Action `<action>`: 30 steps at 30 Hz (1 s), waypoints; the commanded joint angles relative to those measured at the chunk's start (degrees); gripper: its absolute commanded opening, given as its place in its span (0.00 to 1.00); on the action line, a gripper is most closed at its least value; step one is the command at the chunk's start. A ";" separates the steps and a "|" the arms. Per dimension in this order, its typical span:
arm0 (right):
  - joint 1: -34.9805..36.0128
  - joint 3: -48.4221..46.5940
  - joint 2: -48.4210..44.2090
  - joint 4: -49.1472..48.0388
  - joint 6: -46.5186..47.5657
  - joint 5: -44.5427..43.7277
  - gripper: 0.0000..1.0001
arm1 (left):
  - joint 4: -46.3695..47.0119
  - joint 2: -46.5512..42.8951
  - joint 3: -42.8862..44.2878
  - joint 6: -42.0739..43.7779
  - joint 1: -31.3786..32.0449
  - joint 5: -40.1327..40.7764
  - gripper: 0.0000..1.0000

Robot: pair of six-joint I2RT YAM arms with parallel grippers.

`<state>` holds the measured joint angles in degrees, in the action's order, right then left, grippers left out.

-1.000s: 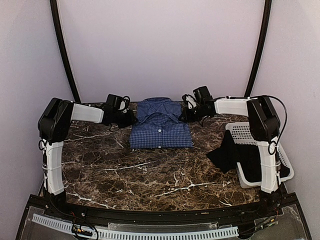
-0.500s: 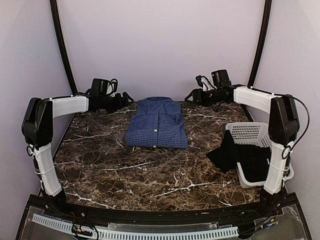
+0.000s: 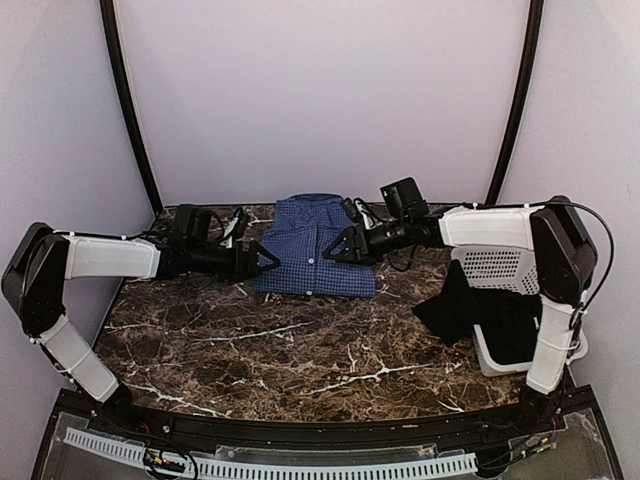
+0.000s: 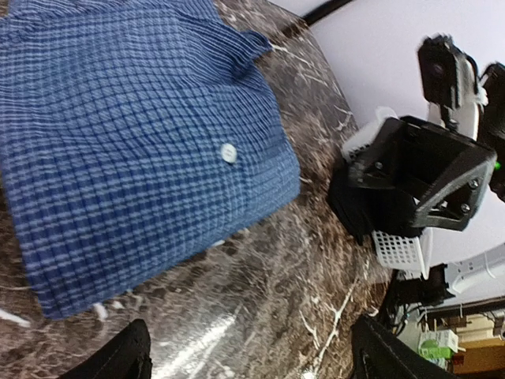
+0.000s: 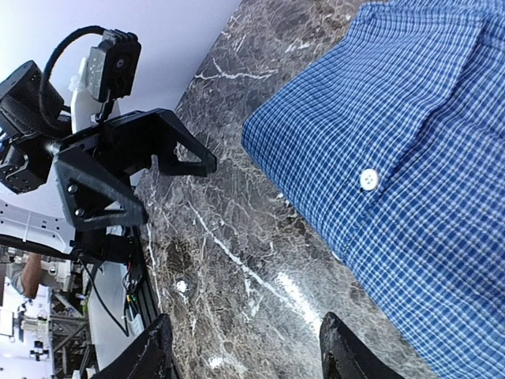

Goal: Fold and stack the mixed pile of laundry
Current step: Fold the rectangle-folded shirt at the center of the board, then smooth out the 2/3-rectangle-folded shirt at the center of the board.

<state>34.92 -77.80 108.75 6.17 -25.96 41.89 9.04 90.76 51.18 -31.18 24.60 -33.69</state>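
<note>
The marble table [image 3: 250, 340] lies bare along its near edge. On the near right, a white perforated basket [image 3: 505, 268] sits at the table's edge. The black garment [image 3: 470, 305] hangs crumpled over the basket's left rim, part inside and part spilled onto the marble, well apart from the shirt.

Farther in, the two arms reach low towards the middle, and their grippers point at each other across the shirt's near end. The left gripper [image 3: 270, 262] sits just beside the shirt's near left corner. Its fingers [image 4: 118, 359] are spread wide with only marble between them. The right gripper [image 3: 335, 250] sits over the shirt's right side in the top view. Its fingers [image 5: 154, 351] are also spread and hold nothing, and the cloth edge lies just ahead of them.

The blue-and-white check shirt [image 3: 318, 250] lies folded flat at the far middle of the table. Its front faces up and a white button [image 4: 229, 152] shows on the placket. Its long axis runs near to far. The collar [image 3: 318, 203] points at the back wall [image 3: 320, 90], and the folded bottom edge faces the arms.
</note>
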 commanded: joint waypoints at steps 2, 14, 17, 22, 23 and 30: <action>0.57 -1.06 4.99 -10.03 -5.41 5.89 0.60 | 7.92 4.43 0.88 -2.53 1.06 -8.73 0.87; -4.21 -9.80 20.80 -7.46 -3.83 6.92 0.57 | 15.66 25.17 11.58 -6.48 -1.56 -11.81 0.84; -4.83 -9.76 23.25 -4.67 -1.88 4.63 0.56 | 15.94 26.78 10.01 -7.24 -1.66 -10.85 0.84; -4.85 -6.83 21.75 -2.95 -0.04 2.98 0.56 | 15.98 26.64 3.29 -9.84 -1.30 -9.09 0.80; -4.67 -6.46 21.32 -1.92 0.43 2.72 0.55 | 16.61 26.55 2.16 -11.18 -0.73 -9.01 0.79; 0.67 3.24 15.18 -1.52 1.18 2.10 0.55 | 28.67 21.90 -13.86 -19.07 5.62 -6.05 0.77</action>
<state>31.66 -80.68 126.85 0.40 -25.87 46.35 38.65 113.36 46.96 -43.94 26.17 -42.85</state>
